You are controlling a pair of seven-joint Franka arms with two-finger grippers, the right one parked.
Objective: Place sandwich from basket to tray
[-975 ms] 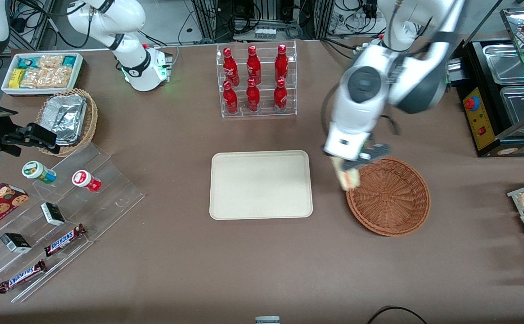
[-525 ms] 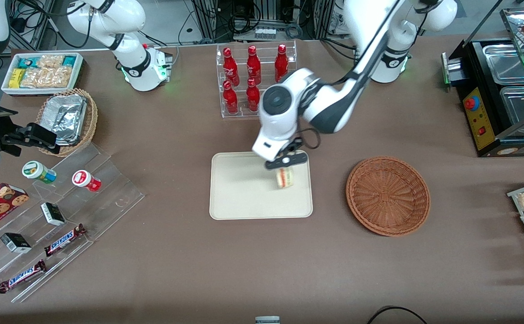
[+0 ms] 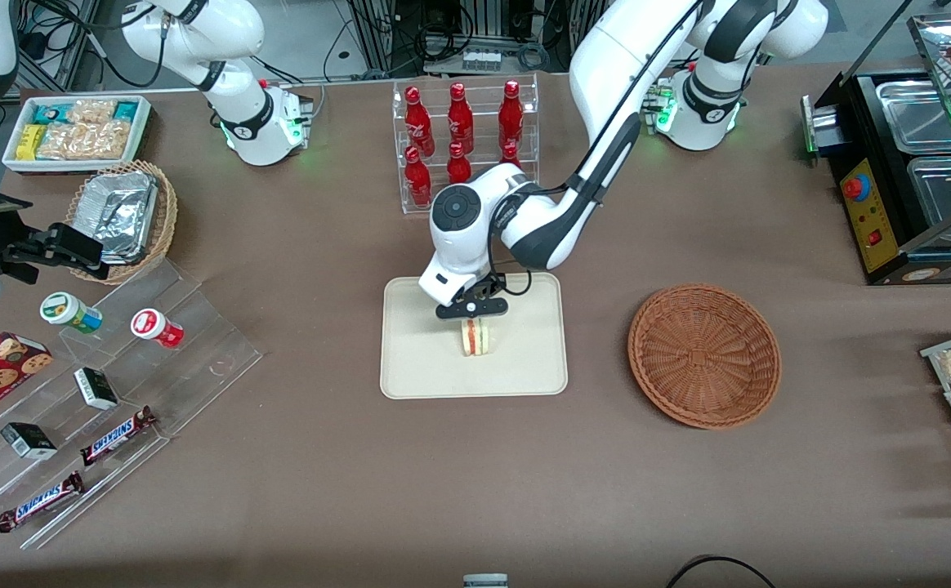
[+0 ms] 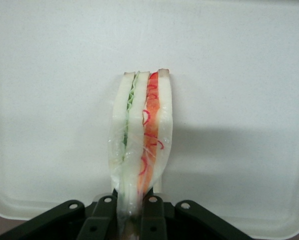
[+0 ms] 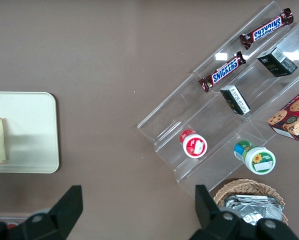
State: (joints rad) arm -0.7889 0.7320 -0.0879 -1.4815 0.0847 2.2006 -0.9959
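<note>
Over the tray (image 3: 418, 367), the sandwich (image 3: 475, 336) is held on edge, clamped by the gripper (image 3: 473, 314); basket (image 3: 704, 355) emptied. Lowering until contact is advised before fingers are released.

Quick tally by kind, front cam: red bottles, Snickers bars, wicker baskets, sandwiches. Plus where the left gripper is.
Red bottles in the clear rack: 6, one mostly hidden by the arm
Snickers bars: 2
Woven wicker baskets: 2, reddish-brown and tan
Clear-wrapped triangular sandwich: 1
Total: 11
Left gripper is over the cream rectangular tray, shut on the sandwich.
</note>
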